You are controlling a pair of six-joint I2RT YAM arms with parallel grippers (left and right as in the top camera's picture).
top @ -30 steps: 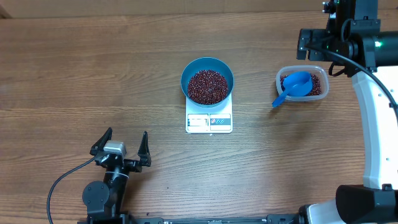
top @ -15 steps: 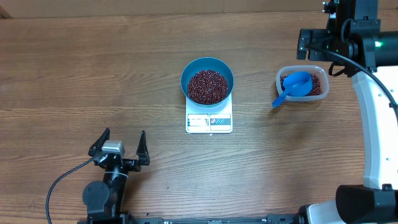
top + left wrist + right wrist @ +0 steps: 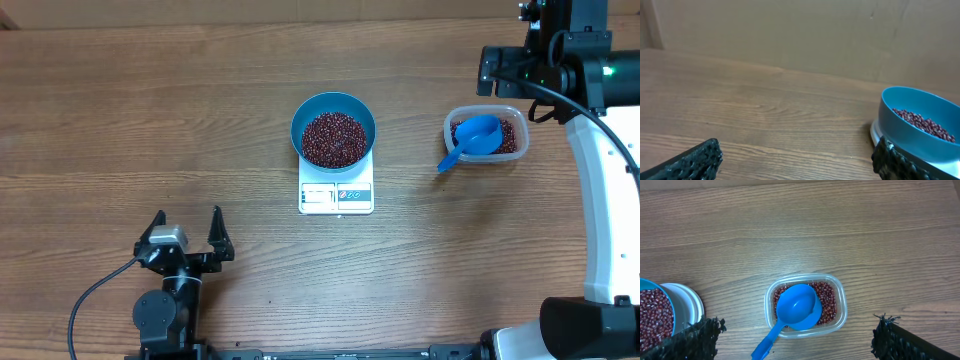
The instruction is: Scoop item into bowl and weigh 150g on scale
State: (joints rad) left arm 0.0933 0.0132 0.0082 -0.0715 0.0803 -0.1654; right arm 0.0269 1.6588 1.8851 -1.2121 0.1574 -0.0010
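Wooden bench: bowl of beans sits on the scale. Left fingers, wide and empty, have retreated near-left; right fingers wide over the tub. Filling appears complete.

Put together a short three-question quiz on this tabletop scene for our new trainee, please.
1. True or false: the bowl with the beans stands on the scale.
2. Where does the scoop lie? A: in the bowl. B: in the tub, handle sticking out over its rim. C: beside the scale.
3. In one word: what does the left gripper hold?

Key: 1 true; 2 B; 3 nothing, as it is open and well clear of everything.
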